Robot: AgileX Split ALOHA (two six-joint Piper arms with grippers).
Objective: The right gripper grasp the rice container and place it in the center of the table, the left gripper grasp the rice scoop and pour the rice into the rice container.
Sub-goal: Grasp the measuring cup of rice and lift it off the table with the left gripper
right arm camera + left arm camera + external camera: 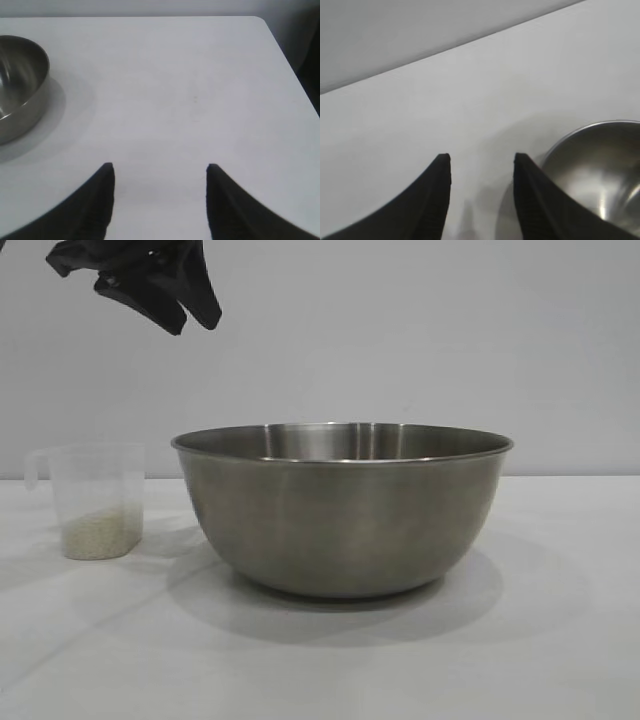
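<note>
The steel bowl (342, 510) stands upright on the white counter (560, 640), about midway along the counter's width in the exterior view, with its rolled rim level and its shadow spread on the surface around its base. Its inside is hidden from that view; the left wrist view shows part of the bowl's (600, 170) bare, shiny inner wall, and no grains can be made out there.

The clear plastic cup (97, 500) stands upright on the counter beside the bowl, toward the counter's left edge, apart from the bowl with a strip of bare counter between them. Its small handle points away from the bowl. A shallow layer of rice (98, 532) fills the bottom of the cup.

The left claw (160, 285) hangs high in the air above the gap between the cup and the bowl, touching neither. In the left wrist view its 2 dark fingers (440, 200) are spread apart with nothing between them, the left claw (481, 157) looking down at bare counter just beside the bowl's rim.

The right claw (159, 166) is outside the exterior view. In the right wrist view its 2 fingers (102, 200) are spread wide with nothing held, over bare counter well apart from the bowl (20, 85), which sits off to one side of that picture. A rounded corner of the counter (257, 20) shows beyond it.
</note>
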